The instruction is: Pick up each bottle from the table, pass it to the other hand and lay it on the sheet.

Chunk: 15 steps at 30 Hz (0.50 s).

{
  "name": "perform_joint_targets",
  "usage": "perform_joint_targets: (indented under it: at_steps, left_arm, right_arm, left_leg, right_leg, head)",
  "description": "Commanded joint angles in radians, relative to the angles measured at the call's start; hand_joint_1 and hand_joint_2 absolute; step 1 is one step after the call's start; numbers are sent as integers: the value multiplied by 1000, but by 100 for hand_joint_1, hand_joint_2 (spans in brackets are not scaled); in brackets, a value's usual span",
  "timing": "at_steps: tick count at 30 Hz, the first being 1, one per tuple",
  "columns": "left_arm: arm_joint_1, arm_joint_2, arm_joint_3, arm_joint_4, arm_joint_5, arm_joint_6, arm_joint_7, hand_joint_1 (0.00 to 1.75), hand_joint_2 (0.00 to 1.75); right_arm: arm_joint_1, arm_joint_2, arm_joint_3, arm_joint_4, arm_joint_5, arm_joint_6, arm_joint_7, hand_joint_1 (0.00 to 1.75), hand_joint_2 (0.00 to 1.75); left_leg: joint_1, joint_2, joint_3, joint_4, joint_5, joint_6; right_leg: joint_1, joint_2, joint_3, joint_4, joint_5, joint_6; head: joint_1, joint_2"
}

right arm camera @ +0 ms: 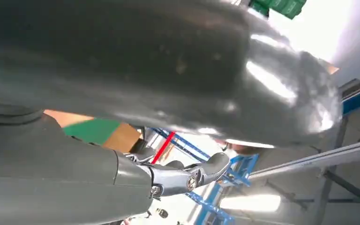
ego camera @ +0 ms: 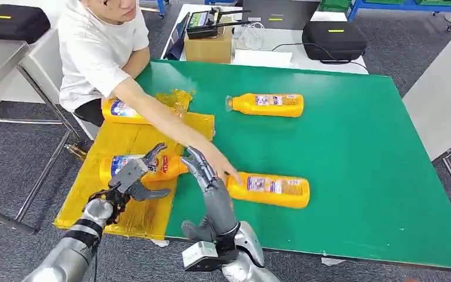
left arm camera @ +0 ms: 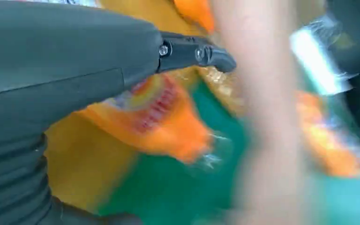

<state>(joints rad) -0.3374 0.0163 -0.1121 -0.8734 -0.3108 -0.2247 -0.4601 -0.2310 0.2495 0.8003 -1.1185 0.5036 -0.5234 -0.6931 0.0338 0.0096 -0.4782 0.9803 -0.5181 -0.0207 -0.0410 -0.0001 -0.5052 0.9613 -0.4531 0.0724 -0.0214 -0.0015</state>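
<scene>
Sheet (ego camera: 117, 138), yellow, at the table's (ego camera: 358, 176) left edge, carries two bottles: far bottle (ego camera: 123, 110) and near bottle (ego camera: 138, 166). Off the sheet on green: front bottle (ego camera: 270, 189), under a person's hand (ego camera: 223, 165), and back bottle (ego camera: 267, 104). Contents appear orange. Left hand (ego camera: 134, 176) hovers over the near bottle, fingers spread, gripping nothing; right hand (ego camera: 202, 170) upright beside the sheet, fingers apart, empty. Judged half done.
</scene>
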Motion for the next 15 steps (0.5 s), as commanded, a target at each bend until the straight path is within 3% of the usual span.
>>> perform_joint_targets:
  at_steps: [1, 4, 9, 11, 13, 15]
  left_arm:
    - [306, -246, 86, -626, 456, 138, -55, 0, 175]
    - [327, -264, 30, -671, 506, 194, -91, 0, 175]
    - [316, -240, 15, -658, 522, 187, -106, 0, 175]
    - [325, -244, 29, -679, 528, 189, -120, 0, 175]
    - [332, -246, 34, -697, 528, 188, -119, 0, 175]
    - [354, -253, 53, -734, 522, 214, -139, 0, 175]
  right_arm:
    - [30, -60, -70, -82, -65, 60, 42, 0, 0]
    - [26, -70, -80, -105, -3, 67, 92, 0, 0]
    - [32, -85, -106, -87, 46, 40, 95, 0, 0]
    - [32, -122, -104, -80, 187, -26, 151, 0, 0]
    - [39, -135, -120, -89, 189, -19, 147, 0, 0]
    - [39, -186, -141, -73, 427, -87, 293, 0, 0]
  left_leg:
    - [0, -4, -3, 0, -1, 4]
    - [0, -1, -3, 0, -2, 3]
    - [0, -3, -5, -1, -1, 3]
    - [0, -3, -5, -2, 0, 4]
    - [0, -2, -5, -2, 0, 4]
    - [1, -3, -4, -2, -1, 4]
  right_leg:
    - [1, -4, 1, -3, -1, -3]
    - [1, -1, -2, -2, -1, -3]
    - [2, -2, -4, -3, 0, -4]
    - [2, -2, -3, -4, 0, -5]
    - [2, -2, -4, -4, 1, -4]
    - [2, -2, -3, -5, 0, -5]
  head:
    - [0, 0]
    - [0, 0]
    - [0, 0]
    - [0, 0]
    - [0, 0]
    - [0, 0]
